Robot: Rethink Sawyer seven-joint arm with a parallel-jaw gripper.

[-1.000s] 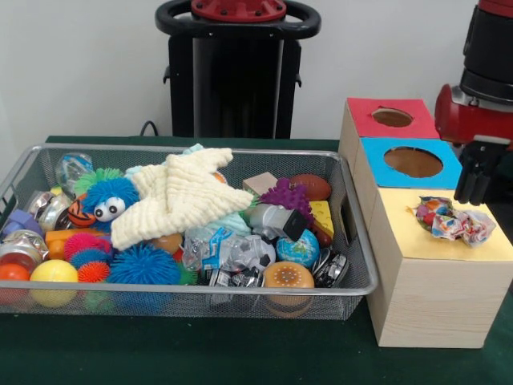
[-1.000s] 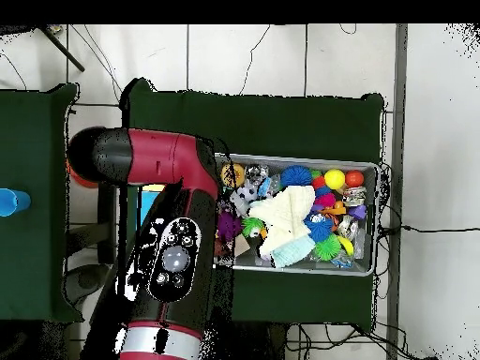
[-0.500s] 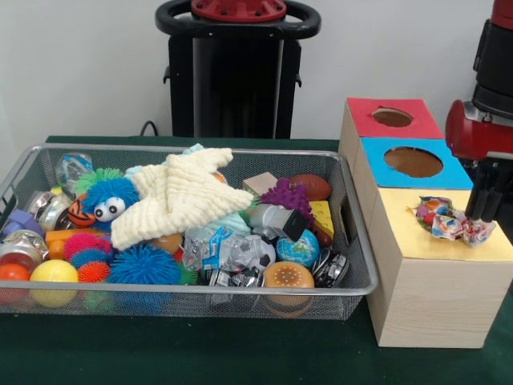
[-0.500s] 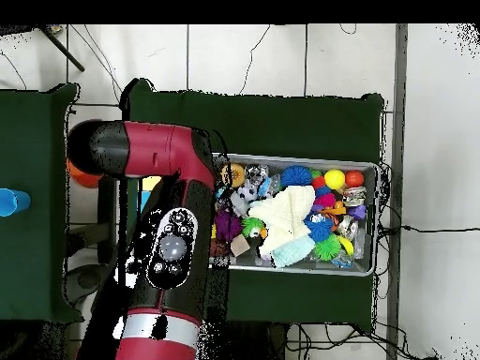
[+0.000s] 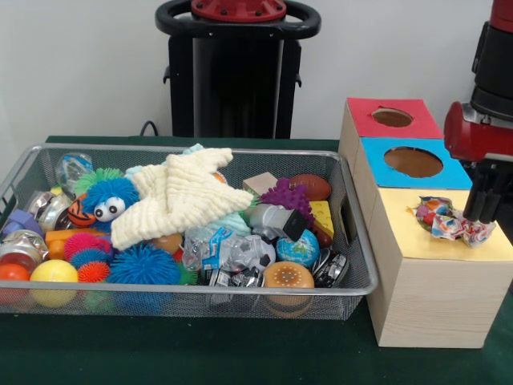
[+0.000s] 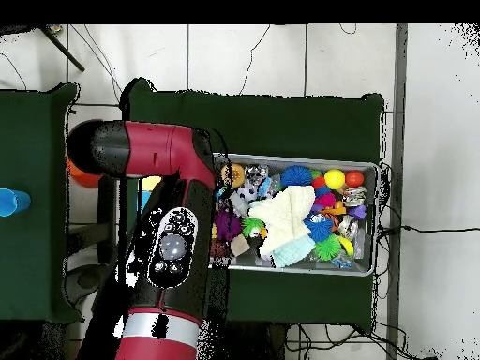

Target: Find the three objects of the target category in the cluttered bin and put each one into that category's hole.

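Over at the right edge of the front view, the gripper [image 5: 479,210] hangs from the red and black arm [image 5: 490,104] with its dark tips reaching down to the right end of a crumpled colourful wrapper [image 5: 453,220]; the tips appear to touch or just overlap the wrapper, but whether they are spread or closed on it I cannot tell; the wrapper lies on the yellow top of the wooden box [image 5: 437,273], toward its upper right part, and covers the spot where that box's hole would be. Behind the yellow box, higher in the frame, sits a blue-topped box [image 5: 375,157] with an open round hole, and behind that a red-topped box [image 5: 361,115] with a smaller hole; both holes are well apart from the gripper.

Left of the boxes a wire basket [image 5: 357,241] rests on the green surface [image 5: 240,353], filling the lower left and middle of the frame; a cream knitted star [image 5: 181,195] lies on top of the heap; beside it at the left is a blue fuzzy toy with eyes [image 5: 109,196]; a yellow ball [image 5: 54,272] lies at the lower left corner; a small globe [image 5: 299,249] and a burger-shaped toy [image 5: 288,277] lie near the right front; a purple spiky toy [image 5: 285,195] and a brown football [image 5: 312,186] lie toward the right rear.

Seen from overhead, the arm [image 6: 169,244] covers the boxes at the left of the basket [image 6: 373,220]; the gripper is hidden beneath it.
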